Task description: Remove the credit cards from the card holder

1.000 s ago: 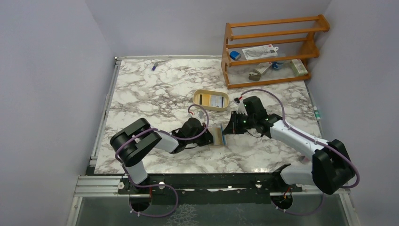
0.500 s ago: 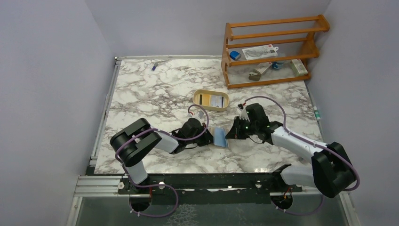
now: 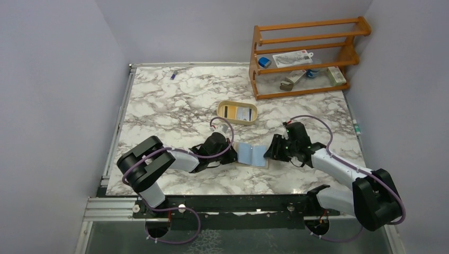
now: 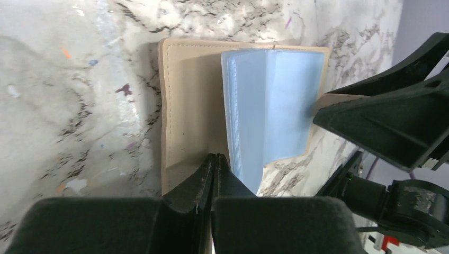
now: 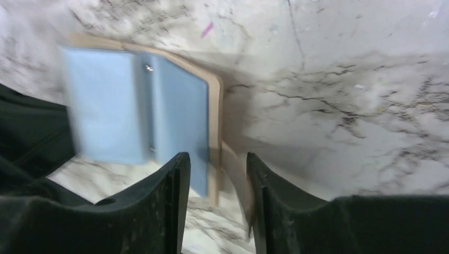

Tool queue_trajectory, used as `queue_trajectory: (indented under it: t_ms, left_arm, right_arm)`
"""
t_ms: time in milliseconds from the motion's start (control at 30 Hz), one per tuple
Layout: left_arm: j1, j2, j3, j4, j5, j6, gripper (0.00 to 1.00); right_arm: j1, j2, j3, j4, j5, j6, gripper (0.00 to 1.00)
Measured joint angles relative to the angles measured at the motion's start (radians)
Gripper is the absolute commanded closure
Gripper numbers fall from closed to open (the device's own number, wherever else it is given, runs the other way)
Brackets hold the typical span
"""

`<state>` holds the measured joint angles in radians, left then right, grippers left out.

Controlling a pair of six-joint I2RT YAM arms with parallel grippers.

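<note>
Card holder [image 3: 252, 154] is gripped at one cover by the clenched left gripper [image 4: 213, 159]; with the right gripper [image 5: 216, 160] parted, the free flap may be sprung shut.

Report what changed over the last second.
The right end effector drew back to the right, swinging the holder from nearly closed to lying open and flat. Its jaws have parted around the holder's right edge, so it looks to be letting go. The left end effector stayed shut on the holder's left edge. The tray did not move.
</note>
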<state>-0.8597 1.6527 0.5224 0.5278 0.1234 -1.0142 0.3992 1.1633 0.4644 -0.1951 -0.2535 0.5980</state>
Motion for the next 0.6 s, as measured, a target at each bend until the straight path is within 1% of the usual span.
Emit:
queue_trajectory:
  t_ms: [67, 167, 400, 500, 600]
  left_arm:
    - [0.000, -0.021, 0.006, -0.045, -0.024, 0.015, 1.00]
    - [0.000, -0.046, 0.020, -0.113, -0.061, 0.039, 1.00]
    - [-0.008, -0.050, 0.048, -0.169, -0.093, 0.058, 1.00]
    - [-0.016, -0.046, 0.058, -0.180, -0.100, 0.059, 1.00]
    - [-0.024, -0.030, 0.078, -0.183, -0.113, 0.062, 1.00]
  right_arm:
    - [0.000, 0.005, 0.000, -0.034, 0.029, 0.002, 0.35]
    - [0.000, -0.007, 0.004, -0.053, 0.040, -0.005, 0.29]
    - [0.027, -0.127, 0.047, -0.063, 0.048, -0.027, 0.29]
    - [0.087, -0.150, 0.060, -0.016, 0.032, -0.048, 0.32]
    - [0.174, -0.094, 0.073, 0.029, 0.026, -0.061, 0.35]
